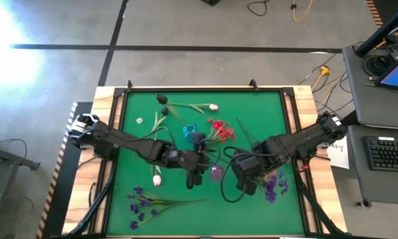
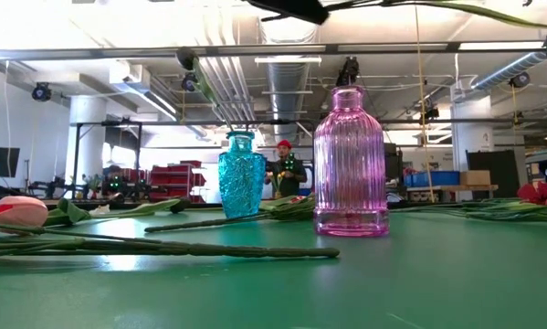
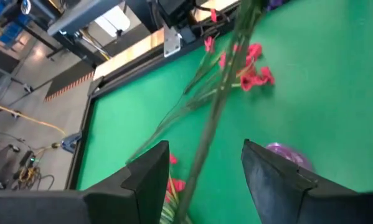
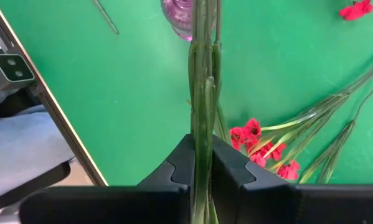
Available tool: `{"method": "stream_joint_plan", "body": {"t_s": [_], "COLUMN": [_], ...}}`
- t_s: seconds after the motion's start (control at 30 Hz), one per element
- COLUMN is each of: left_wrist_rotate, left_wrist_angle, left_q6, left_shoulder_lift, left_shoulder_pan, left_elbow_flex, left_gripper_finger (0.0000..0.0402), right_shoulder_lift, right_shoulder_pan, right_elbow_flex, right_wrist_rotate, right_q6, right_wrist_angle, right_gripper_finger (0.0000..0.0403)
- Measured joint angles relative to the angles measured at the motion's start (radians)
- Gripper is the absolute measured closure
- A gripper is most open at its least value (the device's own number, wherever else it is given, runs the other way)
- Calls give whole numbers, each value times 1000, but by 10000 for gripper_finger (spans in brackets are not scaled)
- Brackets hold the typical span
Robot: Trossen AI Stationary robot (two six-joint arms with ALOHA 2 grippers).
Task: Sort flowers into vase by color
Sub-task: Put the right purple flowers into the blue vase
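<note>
Left hand (image 3: 202,180) hangs above mid-desk, fingers spread, a green stem (image 3: 220,106) running between them without clear contact. Right hand (image 4: 202,162) is just right of it, pinching a bundle of green stems (image 4: 202,93) with purple blossoms (image 1: 273,186). Between the hands stands a pink vase (image 2: 351,164), a blue vase (image 2: 242,174) behind it. Purple flowers (image 1: 145,201) lie front left, a tulip (image 1: 210,106) toward the back edge, red flowers (image 1: 218,129) mid-desk. Green desk (image 1: 265,106) lies open at the back right.
</note>
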Motion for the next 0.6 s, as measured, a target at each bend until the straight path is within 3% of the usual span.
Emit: {"method": "stream_joint_plan", "body": {"t_s": [0.2, 0.3, 0.47, 0.6], "left_wrist_rotate": [0, -1, 1, 3], "left_wrist_angle": [-56, -67, -77, -96], "left_q6": [21, 20, 12, -4], "left_shoulder_lift": [63, 71, 68, 66], "left_shoulder_pan": [10, 10, 10, 8], "left_elbow_flex": [66, 86, 88, 88], "left_gripper_finger": [235, 279, 387, 399], "right_shoulder_lift": [0, 0, 0, 0], "right_shoulder_pan": [1, 1, 1, 0], "right_elbow_flex": [0, 0, 0, -1], "right_wrist_rotate": [-2, -2, 4, 9], "right_q6": [-1, -5, -19, -34], "right_wrist_angle": [0, 0, 0, 2], "right_gripper_finger": [376, 376, 372, 347]}}
